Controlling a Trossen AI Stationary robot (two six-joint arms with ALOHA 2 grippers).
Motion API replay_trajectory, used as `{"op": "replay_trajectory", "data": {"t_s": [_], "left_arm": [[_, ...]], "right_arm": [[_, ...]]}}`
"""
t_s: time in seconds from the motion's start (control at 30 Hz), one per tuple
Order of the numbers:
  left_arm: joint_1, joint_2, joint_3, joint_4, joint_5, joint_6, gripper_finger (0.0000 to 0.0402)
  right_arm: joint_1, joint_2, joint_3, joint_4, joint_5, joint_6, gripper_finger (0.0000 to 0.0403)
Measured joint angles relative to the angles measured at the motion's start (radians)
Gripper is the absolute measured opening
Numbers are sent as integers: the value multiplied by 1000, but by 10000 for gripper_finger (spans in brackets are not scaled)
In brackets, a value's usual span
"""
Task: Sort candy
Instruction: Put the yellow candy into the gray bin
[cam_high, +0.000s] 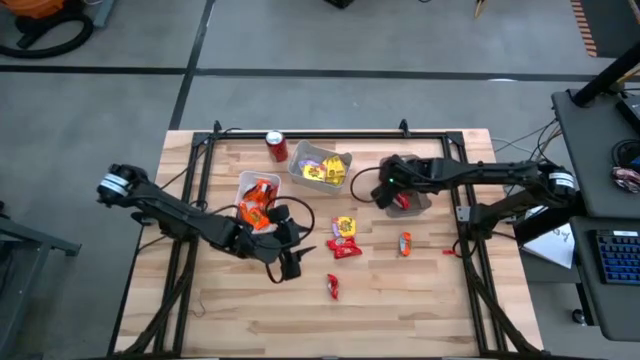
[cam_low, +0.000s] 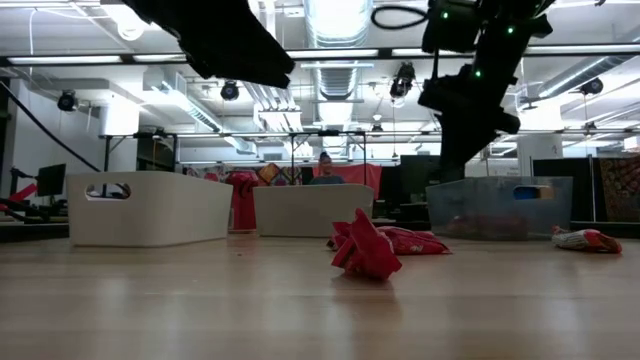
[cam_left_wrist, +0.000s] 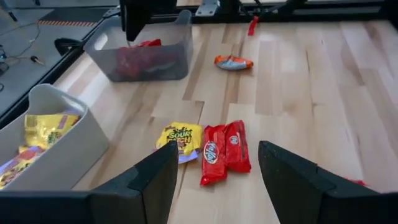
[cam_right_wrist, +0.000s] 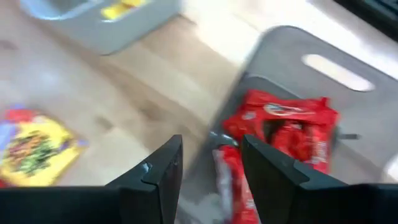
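The left gripper (cam_high: 288, 262) is hovering with jaws spread, empty, near the orange-candy bin (cam_high: 243, 190). Loose candy (cam_high: 344, 236) is lying mid-table. The right gripper (cam_high: 398, 196) is hanging over the grey bin (cam_right_wrist: 348, 93) of red candy (cam_right_wrist: 289, 124), fingers parted, grasping nothing.

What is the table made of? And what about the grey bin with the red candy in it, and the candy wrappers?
The table looks like pale wood: plank seams and grain show, with a smooth, slightly shiny finish. The grey bin seems to be see-through plastic, since the red candy shows through its wall. The wrappers look like glossy plastic film or foil: they crinkle and catch the light.
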Motion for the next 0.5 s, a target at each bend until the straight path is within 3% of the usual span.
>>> {"op": "replay_trajectory", "data": {"t_s": [0.13, 0.27, 0.5], "left_arm": [[-2, 64, 0, 32, 2, 34, 206], [4, 134, 0, 87, 5, 42, 206], [60, 245, 81, 96, 110, 117, 206]], "right_arm": [[58, -13, 0, -6, -23, 18, 150], [129, -42, 3, -12, -130, 46, 149], [237, -68, 62, -83, -200, 63, 148]]}}
